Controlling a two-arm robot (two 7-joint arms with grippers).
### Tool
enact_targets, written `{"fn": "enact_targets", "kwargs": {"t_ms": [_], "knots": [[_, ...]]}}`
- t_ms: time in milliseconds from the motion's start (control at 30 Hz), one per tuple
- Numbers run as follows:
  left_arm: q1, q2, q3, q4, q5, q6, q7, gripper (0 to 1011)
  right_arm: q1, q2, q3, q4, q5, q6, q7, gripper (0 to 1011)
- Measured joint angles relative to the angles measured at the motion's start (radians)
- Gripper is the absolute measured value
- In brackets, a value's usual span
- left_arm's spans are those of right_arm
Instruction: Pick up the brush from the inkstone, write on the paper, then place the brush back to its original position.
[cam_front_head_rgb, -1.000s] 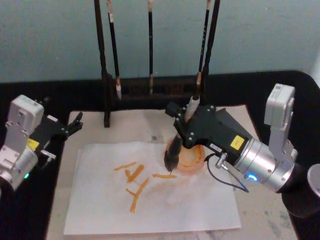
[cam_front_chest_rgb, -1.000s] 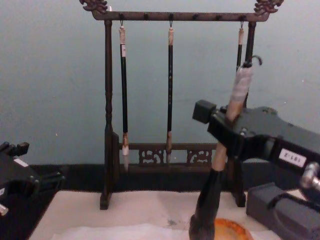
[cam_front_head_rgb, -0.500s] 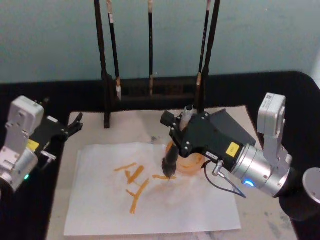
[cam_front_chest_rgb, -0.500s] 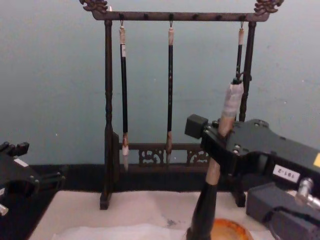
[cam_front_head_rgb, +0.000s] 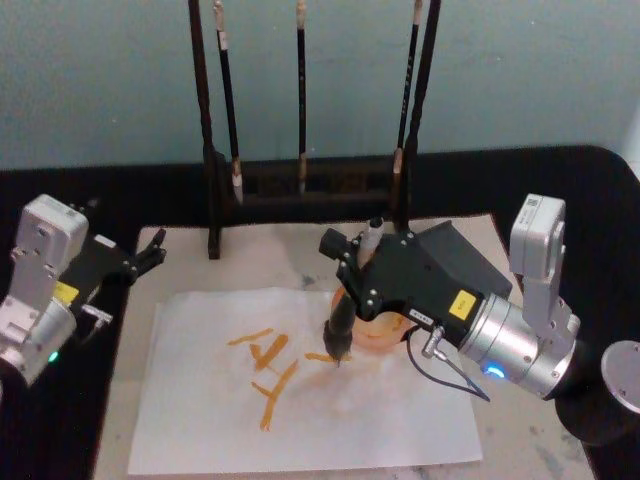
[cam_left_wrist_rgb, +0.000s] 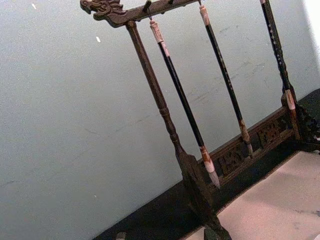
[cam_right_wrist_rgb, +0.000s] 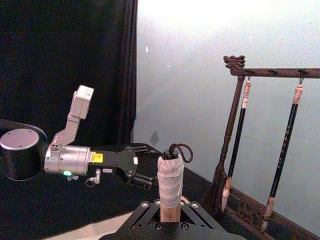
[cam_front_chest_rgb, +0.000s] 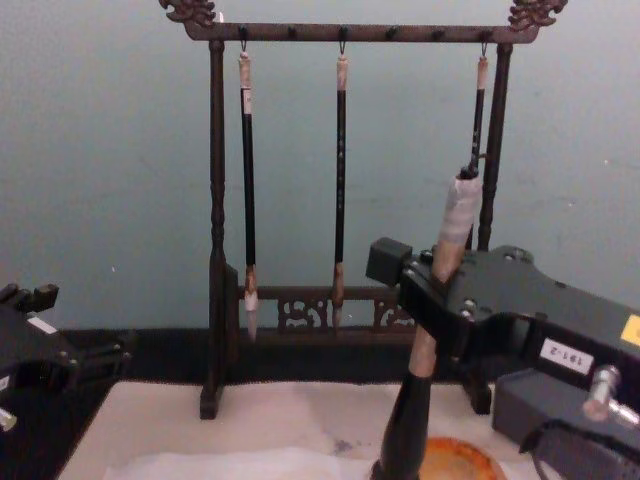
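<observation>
Right gripper (cam_front_head_rgb: 366, 268), clamped on the handle of the brush (cam_front_head_rgb: 340, 322), has lowered the tip a little onto the paper (cam_front_head_rgb: 380, 420) beside the orange strokes (cam_front_head_rgb: 268, 368) (left gripper (cam_front_head_rgb: 150, 248) parked at left), so writing is judged under way.

The brush (cam_front_head_rgb: 338, 322) has a pale wooden handle taped white near its top. The paper (cam_front_head_rgb: 200, 420) is thin and matt; the rack (cam_front_chest_rgb: 216, 200) is dark carved wood.

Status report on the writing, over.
Right tool shut on large tan-handled calligraphy brush, tip on thin white paper beside orange strokes. Left tool parked far left. Nothing in the way.
</observation>
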Motion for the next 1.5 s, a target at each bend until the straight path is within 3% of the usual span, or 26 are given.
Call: {"fn": "enact_targets", "kwargs": {"t_ms": [600,1500], "knots": [[0.000,0.000,0.000,0.000,0.000,0.000,0.000,1010,-0.016,-0.019,0.020,0.003,-0.020,0.017,0.026,5],[0.000,0.000,0.000,0.000,0.000,0.000,0.000,1010,-0.074,0.021,0.024,-0.073,-0.006,0.049,0.044,5]]}}
